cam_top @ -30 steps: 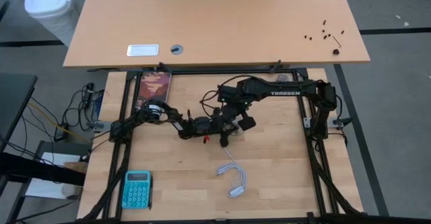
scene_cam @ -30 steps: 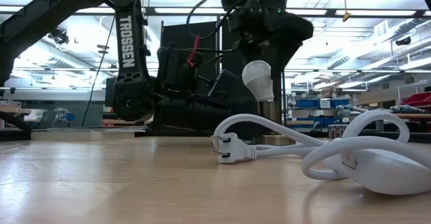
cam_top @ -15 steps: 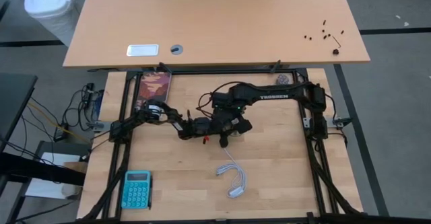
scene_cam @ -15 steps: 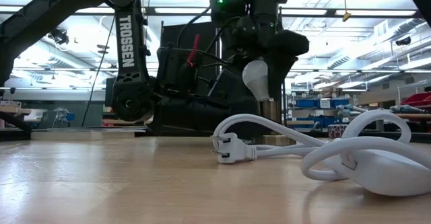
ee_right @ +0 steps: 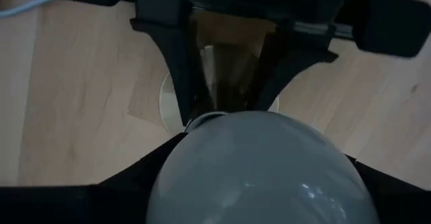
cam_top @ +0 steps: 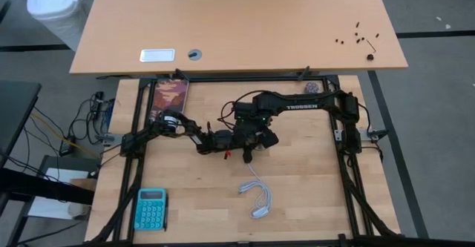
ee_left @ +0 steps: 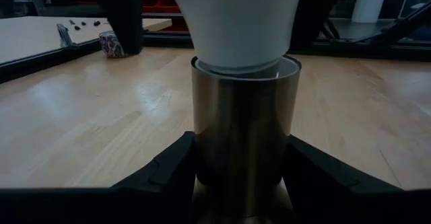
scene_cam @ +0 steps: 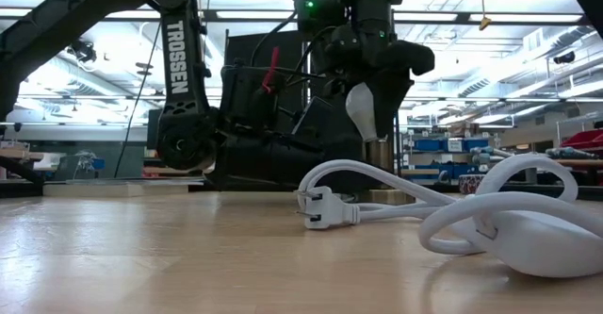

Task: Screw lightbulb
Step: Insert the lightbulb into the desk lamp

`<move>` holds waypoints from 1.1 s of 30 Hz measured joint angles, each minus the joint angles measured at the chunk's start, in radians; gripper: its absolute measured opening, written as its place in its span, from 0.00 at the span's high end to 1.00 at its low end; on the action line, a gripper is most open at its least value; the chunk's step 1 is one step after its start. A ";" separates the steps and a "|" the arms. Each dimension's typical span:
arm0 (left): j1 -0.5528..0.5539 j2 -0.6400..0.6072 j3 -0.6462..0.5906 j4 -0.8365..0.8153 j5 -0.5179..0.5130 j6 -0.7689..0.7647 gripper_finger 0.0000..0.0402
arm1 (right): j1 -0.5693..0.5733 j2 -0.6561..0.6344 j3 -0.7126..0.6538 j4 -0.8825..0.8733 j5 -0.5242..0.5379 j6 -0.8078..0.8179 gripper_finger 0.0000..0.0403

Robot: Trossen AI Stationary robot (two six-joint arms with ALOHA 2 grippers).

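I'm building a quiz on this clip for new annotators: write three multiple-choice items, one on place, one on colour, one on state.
1. Where is the teal calculator?
A. the table's near-left corner
B. beside the white power cord
C. under the right arm

2. What colour is the cylindrical metal socket?
A. red
B. brassy gold
C. blue

3. How does the white pear-shaped lightbulb stand?
A. lying on the table
B. hanging from the cord
C. upright, base in the socket

Answers: 1 A, the high view shows it there, apart from the cord. 2 B, clear between the left gripper fingers. 3 C, the right gripper flanks its dome.
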 joint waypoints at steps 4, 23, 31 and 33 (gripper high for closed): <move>0.000 0.000 0.000 0.001 -0.020 -0.005 0.51 | 0.001 -0.013 -0.001 -0.028 0.017 0.057 0.33; -0.005 0.000 -0.001 0.002 -0.040 -0.004 0.51 | -0.035 -0.027 -0.005 0.015 -0.015 0.125 0.31; -0.007 0.000 0.000 0.000 -0.042 -0.001 0.51 | -0.040 -0.031 -0.022 0.014 -0.057 0.124 0.36; -0.007 0.000 0.000 0.000 -0.043 -0.001 0.51 | -0.039 -0.031 -0.023 0.014 -0.056 0.127 0.34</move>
